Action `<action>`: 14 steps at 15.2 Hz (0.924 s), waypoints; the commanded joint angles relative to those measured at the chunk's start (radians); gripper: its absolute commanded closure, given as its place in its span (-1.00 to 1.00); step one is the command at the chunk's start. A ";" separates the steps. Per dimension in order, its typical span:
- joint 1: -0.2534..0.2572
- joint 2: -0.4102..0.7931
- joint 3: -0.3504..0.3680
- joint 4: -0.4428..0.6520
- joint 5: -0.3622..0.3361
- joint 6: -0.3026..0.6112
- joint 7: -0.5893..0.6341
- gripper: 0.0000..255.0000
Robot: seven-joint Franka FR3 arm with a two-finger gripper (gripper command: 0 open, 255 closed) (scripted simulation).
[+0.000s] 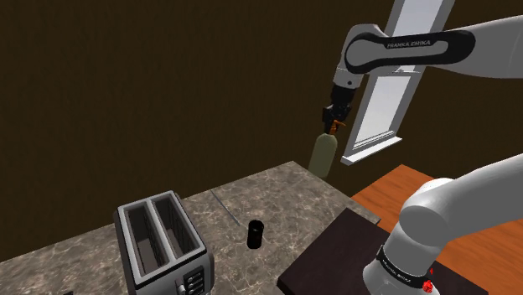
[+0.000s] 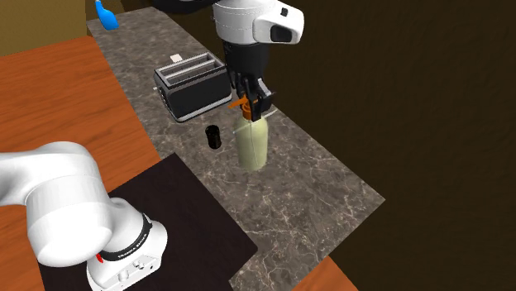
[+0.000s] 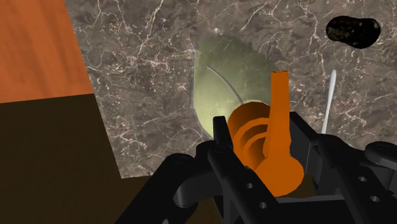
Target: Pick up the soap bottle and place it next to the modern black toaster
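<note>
The gripper [image 1: 333, 117] hangs high over a long counter [image 1: 277, 197] of grey-brown stone veined with white. Its two black fingers are pinched on the orange pump top of the soap bottle [image 1: 323, 151]. The pale green body of the bottle dangles straight beneath them. From where the shoulder view looks, the bottle seems to be clear of the stone rather than standing on it.

Looking down along the gripper [image 3: 259, 133], the soap bottle [image 3: 226, 83] shows its rounded shoulder with marbled counter [image 3: 140, 76] spread beneath it. A warm orange-brown wooden floor [image 3: 32, 51] lies past the counter's edge.

In the second exterior view, the toaster [image 2: 193, 84] sits on the counter [image 2: 314, 190] well apart from the gripper [image 2: 250, 101], its two slots facing up. It is dark-bodied with a paler rim, and its slots look long and deep in the shoulder view's toaster [image 1: 163, 243]. A small black cylinder [image 2: 214, 136] stands on the stone nearer the soap bottle [image 2: 252, 142] than the toaster does, and touches neither.

The room around is dim. A dark brown wall [image 1: 168, 84] runs behind the counter, and a white-framed window [image 1: 394, 84] stands just behind the gripper. The arm's stand [image 2: 182, 207] has a flat, dark top set against the counter's near edge. Something small and blue [image 2: 106, 15] lies at the counter's far end, beyond the toaster from the gripper.
</note>
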 commanded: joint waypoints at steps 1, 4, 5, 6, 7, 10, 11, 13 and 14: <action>0.000 0.000 0.001 0.027 0.001 -0.027 0.000 1.00; 0.001 0.004 0.002 0.070 0.002 -0.066 0.000 1.00; 0.002 0.006 0.003 0.085 0.003 -0.079 0.000 1.00; 0.002 0.008 0.003 0.100 0.003 -0.092 0.000 1.00; 0.002 0.010 0.004 0.115 0.004 -0.105 0.000 1.00; 0.003 0.018 0.005 0.162 0.006 -0.144 0.000 1.00; 0.004 0.021 0.006 0.178 0.006 -0.157 0.000 1.00; 0.005 0.027 0.006 0.210 0.007 -0.183 0.000 1.00; 0.005 0.028 0.007 0.216 0.007 -0.187 0.000 1.00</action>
